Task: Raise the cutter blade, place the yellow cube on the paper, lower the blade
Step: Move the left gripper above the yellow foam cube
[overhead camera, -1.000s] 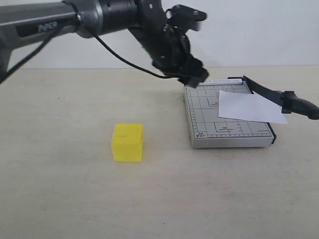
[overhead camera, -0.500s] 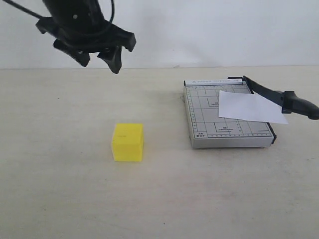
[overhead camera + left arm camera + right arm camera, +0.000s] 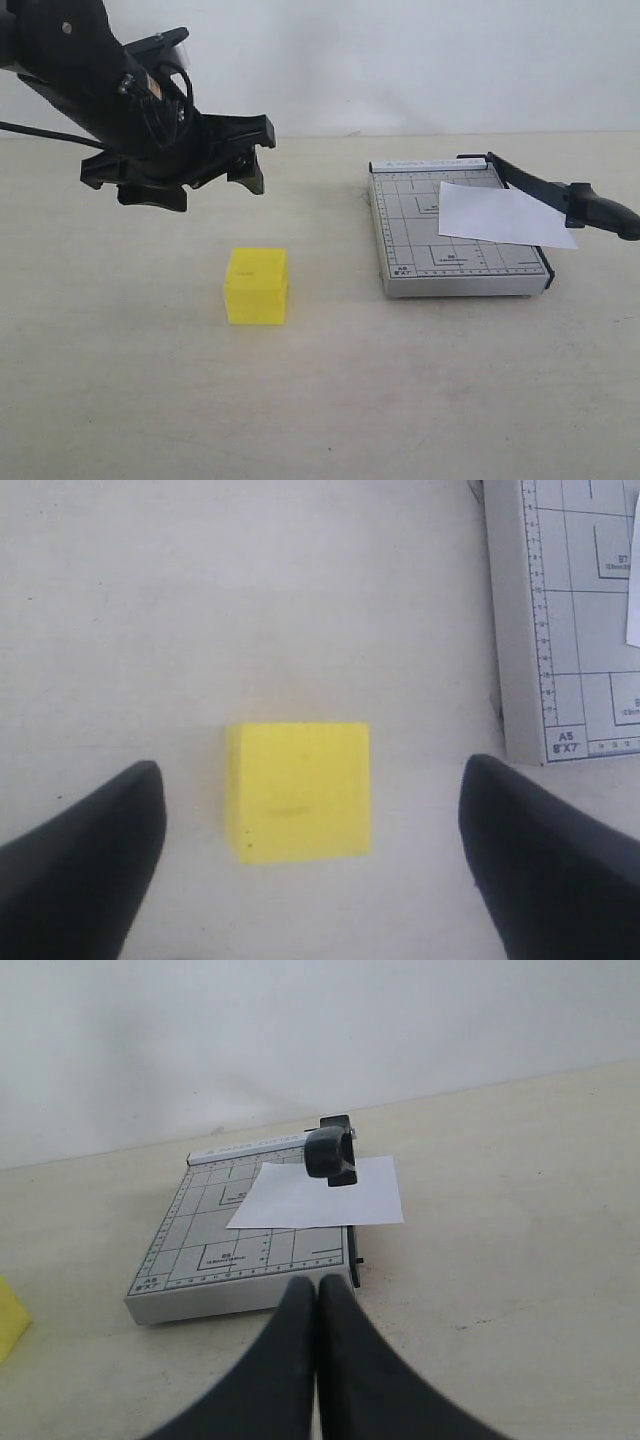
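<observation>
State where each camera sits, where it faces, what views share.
Exterior: off the arms, side-on to the table; shows left gripper above yellow cube.
Left wrist: on that gripper, looking down at the cube between its fingers.
Right wrist: low, facing cutter base and paper past the shut right gripper.
All share the yellow cube and cutter base.

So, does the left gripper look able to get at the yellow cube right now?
Probably yes: the left gripper hangs open above the yellow cube, its fingers wide of both sides, and the cube stands apart from the cutter base.
</observation>
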Controlling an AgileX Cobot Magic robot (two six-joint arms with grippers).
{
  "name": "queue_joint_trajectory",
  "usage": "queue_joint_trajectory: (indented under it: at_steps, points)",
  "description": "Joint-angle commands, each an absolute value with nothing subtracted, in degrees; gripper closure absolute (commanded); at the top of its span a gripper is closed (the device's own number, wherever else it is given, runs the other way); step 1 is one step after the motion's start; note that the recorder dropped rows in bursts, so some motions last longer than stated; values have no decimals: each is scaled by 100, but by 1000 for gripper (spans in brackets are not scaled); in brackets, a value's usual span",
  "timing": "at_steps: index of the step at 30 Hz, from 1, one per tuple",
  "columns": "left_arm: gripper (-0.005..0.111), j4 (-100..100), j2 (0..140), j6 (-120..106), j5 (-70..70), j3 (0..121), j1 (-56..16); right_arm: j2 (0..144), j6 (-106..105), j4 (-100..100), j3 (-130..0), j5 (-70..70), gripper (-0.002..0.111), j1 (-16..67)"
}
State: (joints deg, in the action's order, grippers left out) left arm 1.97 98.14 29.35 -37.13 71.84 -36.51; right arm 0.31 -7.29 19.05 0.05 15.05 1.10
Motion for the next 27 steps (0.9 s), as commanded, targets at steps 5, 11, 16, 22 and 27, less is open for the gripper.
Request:
queue_joint_trajectory:
  at_steps: [5, 11, 16, 22, 27]
  points:
    - [14, 150, 9779, 3001, -3576, 7164, -3662, 0, -740, 1909, 0, 1483, 108, 111]
    - [4, 219, 10000, 3001, -3644, 7164, -3673, 0, -740, 1909, 0, 1483, 108, 111]
    - [6, 219, 10258, 3001, -3667, 7164, -3673, 0, -740, 1909, 0, 1483, 108, 111]
    - [9, 219, 10582, 2866, -3920, 7409, -3673, 0, -740, 1909, 0, 1483, 108, 111]
    - [9, 255, 10949, 2550, -4433, 8024, -3673, 0, -740, 1909, 0, 1483, 108, 111]
